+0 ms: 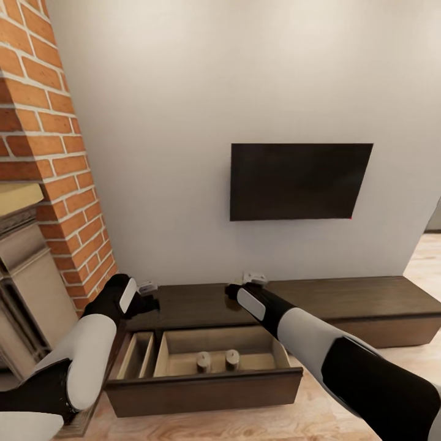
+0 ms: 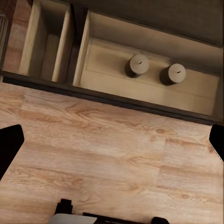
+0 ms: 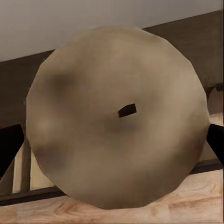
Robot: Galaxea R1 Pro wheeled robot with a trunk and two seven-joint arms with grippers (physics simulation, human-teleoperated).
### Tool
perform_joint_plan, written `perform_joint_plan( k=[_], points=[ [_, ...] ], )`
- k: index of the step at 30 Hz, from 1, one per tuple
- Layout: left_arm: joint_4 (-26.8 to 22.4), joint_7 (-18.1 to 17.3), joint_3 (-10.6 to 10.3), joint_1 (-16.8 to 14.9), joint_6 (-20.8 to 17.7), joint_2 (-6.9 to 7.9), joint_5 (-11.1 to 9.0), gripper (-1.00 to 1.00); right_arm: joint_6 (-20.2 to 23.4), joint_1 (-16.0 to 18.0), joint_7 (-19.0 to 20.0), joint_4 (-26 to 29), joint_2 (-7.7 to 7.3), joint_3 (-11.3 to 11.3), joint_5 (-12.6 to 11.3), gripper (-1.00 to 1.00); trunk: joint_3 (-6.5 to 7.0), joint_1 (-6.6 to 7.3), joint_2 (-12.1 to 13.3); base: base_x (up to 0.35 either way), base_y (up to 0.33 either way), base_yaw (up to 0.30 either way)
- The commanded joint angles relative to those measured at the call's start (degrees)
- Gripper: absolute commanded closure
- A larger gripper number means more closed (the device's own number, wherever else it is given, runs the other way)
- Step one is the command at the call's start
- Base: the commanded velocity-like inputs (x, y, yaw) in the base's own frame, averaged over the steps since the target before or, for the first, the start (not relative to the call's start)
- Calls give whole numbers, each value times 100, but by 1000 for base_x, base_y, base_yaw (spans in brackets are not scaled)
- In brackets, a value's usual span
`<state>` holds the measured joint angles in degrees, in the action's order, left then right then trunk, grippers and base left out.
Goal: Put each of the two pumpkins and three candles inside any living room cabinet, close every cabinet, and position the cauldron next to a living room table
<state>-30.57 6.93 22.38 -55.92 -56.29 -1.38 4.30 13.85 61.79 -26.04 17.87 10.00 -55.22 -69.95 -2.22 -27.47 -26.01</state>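
While your left jaws hang wide and empty, two stubby grey-beige candles stand inside the open pale drawer of the long dark-brown wooden cabinet; your right jaws hold the third candle above and behind it.

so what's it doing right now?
Stowing candles. The cabinet has a drawer pulled open, with two candles upright inside it. The right gripper is over the cabinet top; its wrist view has a third candle close up between the fingers, so it looks held. The left gripper hangs open and empty near the drawer's left end.
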Motion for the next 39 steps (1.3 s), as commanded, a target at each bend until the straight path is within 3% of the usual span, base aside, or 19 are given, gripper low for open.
perform_joint_plan(
  k=[1, 9, 13, 17, 26, 39],
  points=[
    [-8, -11, 47, -7, -20, -22, 40, -100, 15, -18, -31, -13, 0, -28, 27, 100, -12, -7, -13, 331, 8, 0],
    [-10, -16, 58, -7, -11, -418, 39, -100, 7, -283, -31, -223, 0, -12, 25, 100, -12, -7, -13, 110, 2, 0],
    [-10, -5, 76, -7, -6, -505, -51, -100, 7, -299, -27, -435, 0, -9, 25, 100, -66, -73, -133, 6, 0, 0],
    [-23, 4, 100, -7, -5, -508, -180, -100, 11, -303, -24, -510, 0, -13, 25, 100, -138, -161, -294, 1, 0, 0],
    [-205, 24, 389, -7, -5, -510, -195, -100, 12, -342, -24, -521, 0, -17, 27, 100, -299, -359, -655, 0, 0, 0],
    [-170, 72, 425, -7, 13, -442, -158, -100, 12, -446, 233, -547, 0, -16, 25, 100, -533, -644, -1176, 32, 0, 0]
  ],
)
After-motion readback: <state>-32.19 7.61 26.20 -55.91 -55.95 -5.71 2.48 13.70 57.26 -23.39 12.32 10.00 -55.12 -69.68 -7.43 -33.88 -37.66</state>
